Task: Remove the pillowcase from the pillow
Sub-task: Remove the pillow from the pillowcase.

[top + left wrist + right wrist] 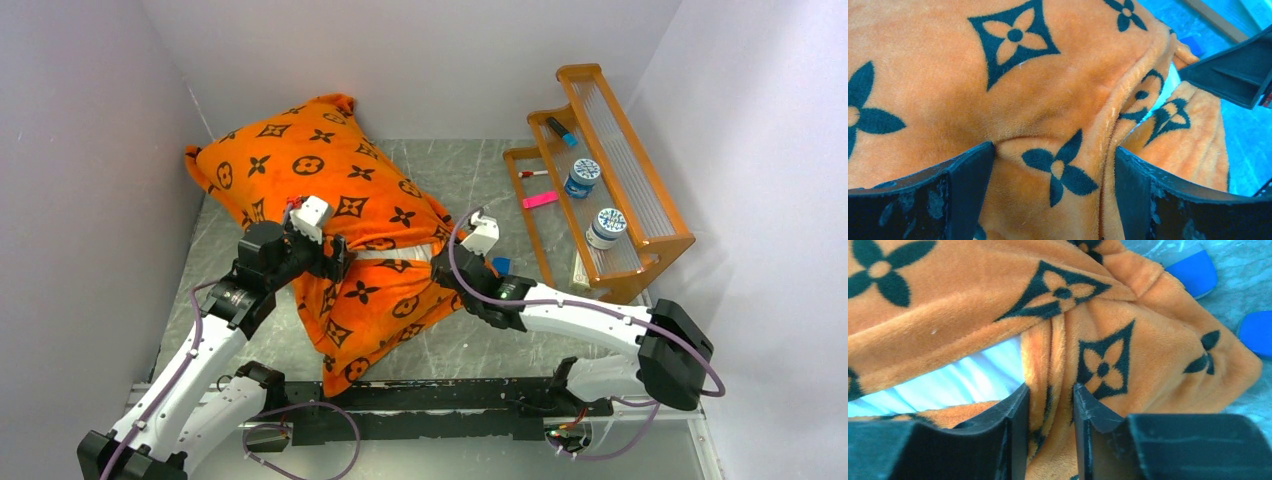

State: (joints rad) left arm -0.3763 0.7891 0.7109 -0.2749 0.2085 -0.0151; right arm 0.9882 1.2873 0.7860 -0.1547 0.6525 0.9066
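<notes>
One pincer (1049, 396) (the right) pinches a pillowcase (1153, 355) fold

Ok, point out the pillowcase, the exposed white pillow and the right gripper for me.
pillowcase (330, 165), top external view, on its upper panel.
pillow (958, 380), right wrist view, on the white strip showing through the opening.
right gripper (1049, 397), right wrist view, midway between its fingertips, over a pinched fold.

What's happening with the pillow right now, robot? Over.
Left hand open over orange flower-print plush pillowcase. Right hand pinching its fold. White stuffed pillow peeking out, mostly covered. Orange wooden rack well aside.
</notes>
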